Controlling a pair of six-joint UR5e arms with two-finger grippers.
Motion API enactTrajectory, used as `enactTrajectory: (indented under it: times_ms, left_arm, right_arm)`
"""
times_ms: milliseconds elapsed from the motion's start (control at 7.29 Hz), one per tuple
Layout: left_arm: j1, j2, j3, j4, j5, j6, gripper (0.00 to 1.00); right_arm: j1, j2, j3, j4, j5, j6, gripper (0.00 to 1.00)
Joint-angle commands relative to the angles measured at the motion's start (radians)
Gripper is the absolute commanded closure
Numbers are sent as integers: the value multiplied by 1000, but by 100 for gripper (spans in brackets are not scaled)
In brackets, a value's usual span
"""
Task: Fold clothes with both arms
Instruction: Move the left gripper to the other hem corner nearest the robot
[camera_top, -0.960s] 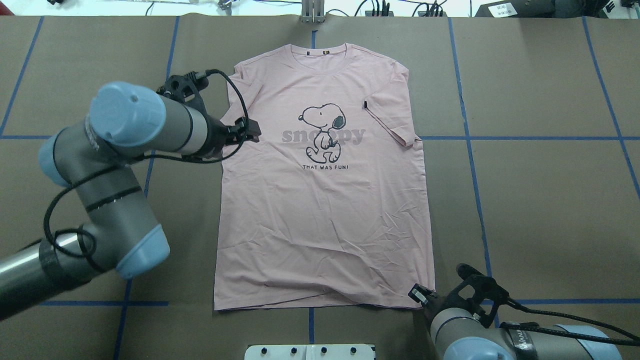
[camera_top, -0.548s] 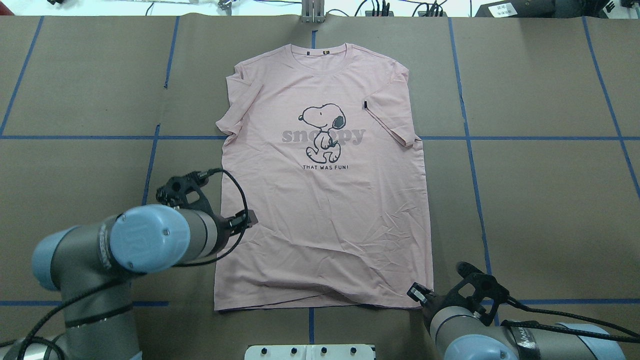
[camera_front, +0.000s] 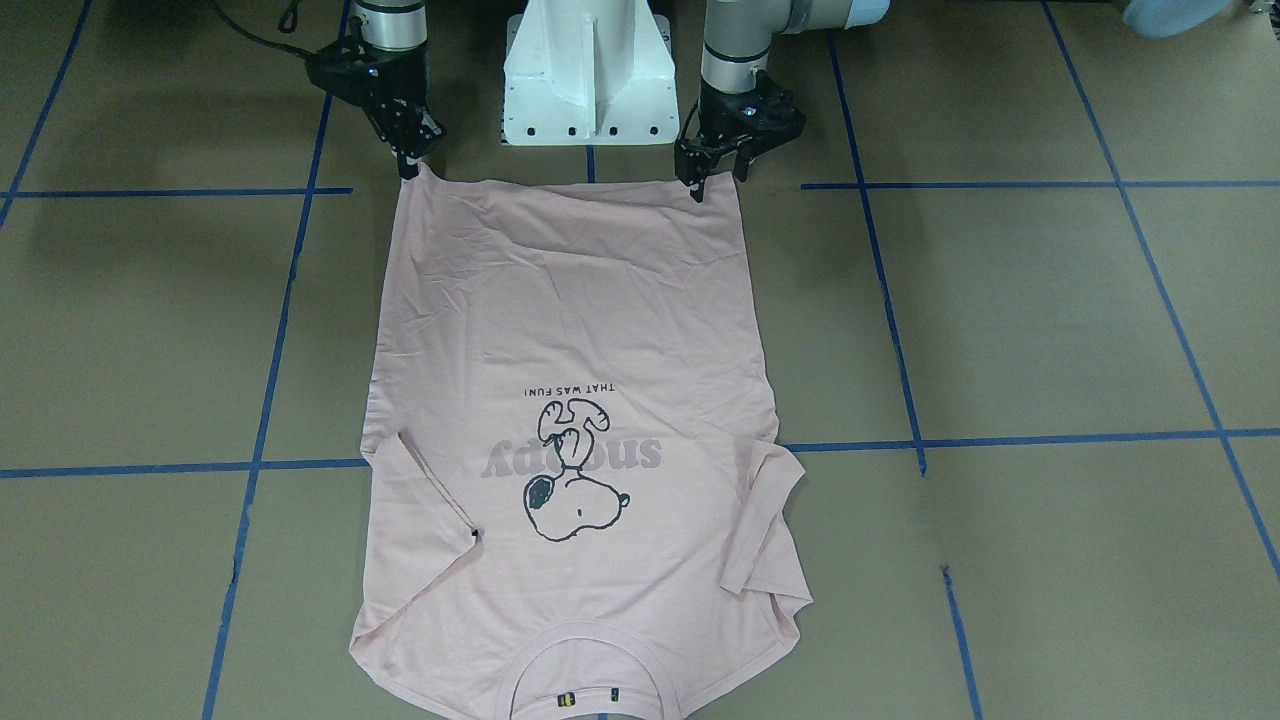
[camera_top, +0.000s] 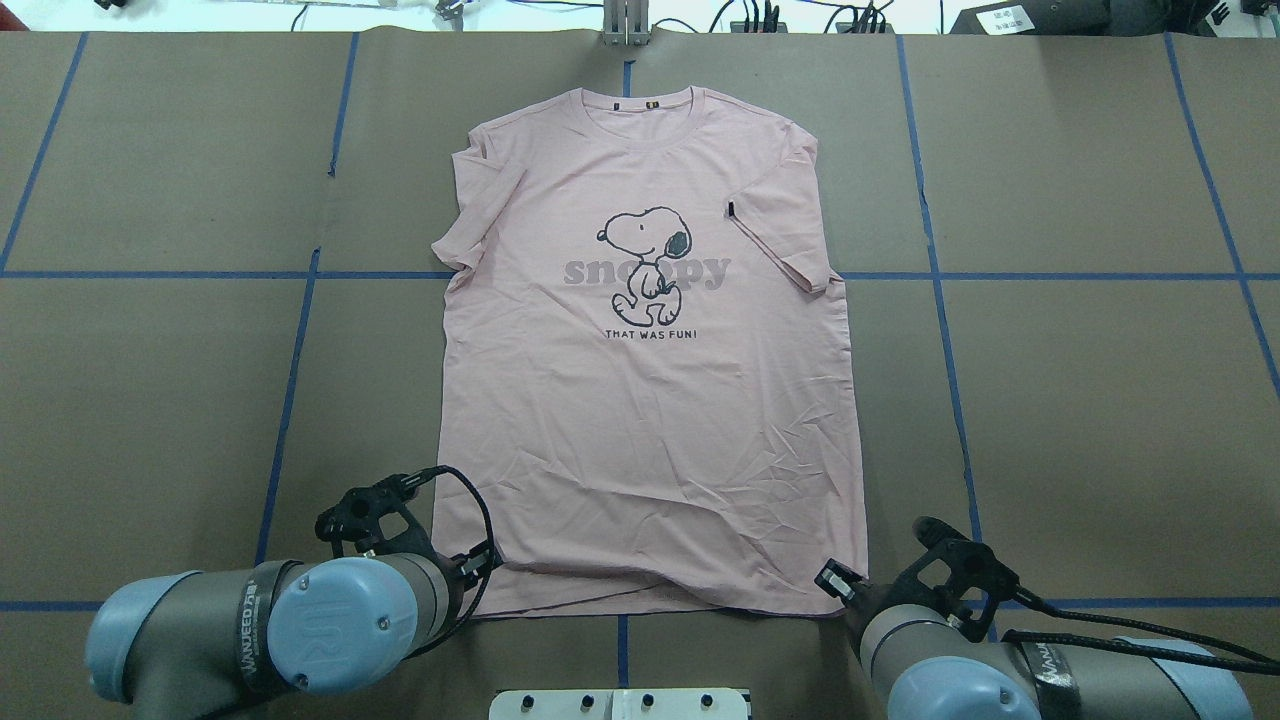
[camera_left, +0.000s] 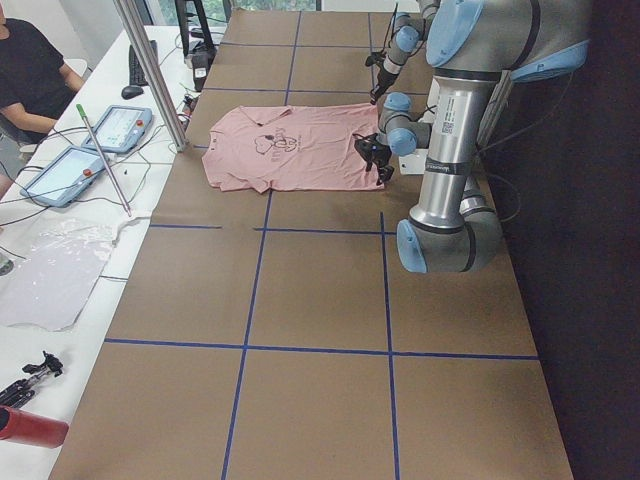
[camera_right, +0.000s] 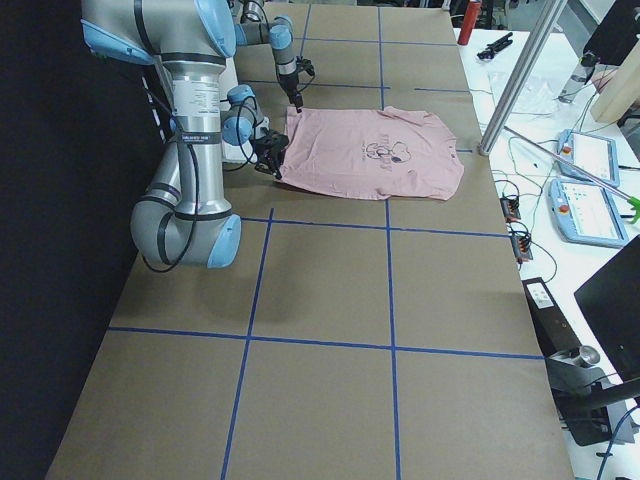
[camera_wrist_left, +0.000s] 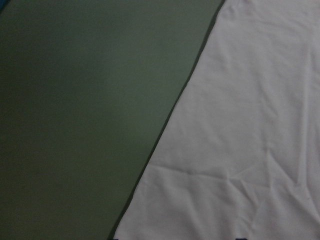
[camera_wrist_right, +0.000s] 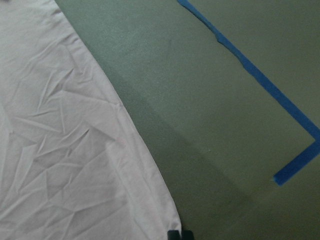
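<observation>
The pale pink Snoopy T-shirt (camera_top: 650, 430) lies flat, print up, collar at the far side, both sleeves folded inward; it also shows in the front view (camera_front: 570, 320). My left gripper (camera_top: 480, 572) is low over the near-left hem corner, its jaws apart in the front view (camera_front: 715, 182). The left wrist view shows the shirt's side edge (camera_wrist_left: 240, 125) running between the two spread tips. My right gripper (camera_top: 835, 582) is at the near-right hem corner (camera_front: 408, 168). In the right wrist view its tips (camera_wrist_right: 180, 234) are closed together right at the cloth's corner (camera_wrist_right: 65, 150).
The white pedestal base (camera_top: 620, 703) stands just behind the hem, between the arms. Blue tape lines (camera_top: 940, 300) cross the brown table. A metal post (camera_left: 150, 70), teach pendants (camera_left: 120, 125) and a seated person (camera_left: 30, 70) are beyond the far edge.
My left arm has drawn back from the left sleeve to the near-left hem corner. The sleeve stays folded inward. The right arm has barely moved.
</observation>
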Motion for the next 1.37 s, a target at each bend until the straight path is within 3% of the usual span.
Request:
enactTrajectory:
  times_ms: [0, 137, 411, 823, 960, 1234]
  left_arm:
    - [41, 16, 3, 2, 0, -36, 28]
    - [42, 16, 1, 2, -1, -39, 37]
    - [42, 16, 3, 4, -1, -39, 100]
    - [36, 19, -46, 19, -1, -39, 100]
    - [41, 13, -122, 112, -1, -39, 100]
    - [62, 11, -227, 203, -41, -144, 100]
  right_arm:
    - [4, -4, 1, -1, 0, 0, 100]
    - [6, -4, 1, 1, 0, 0, 100]
    - [26, -11, 4, -1, 1, -2, 100]
    - [30, -11, 4, -1, 1, -9, 100]
    - [32, -12, 22, -1, 1, -9, 100]
    - [-46, -91, 164, -25, 4, -9, 100]
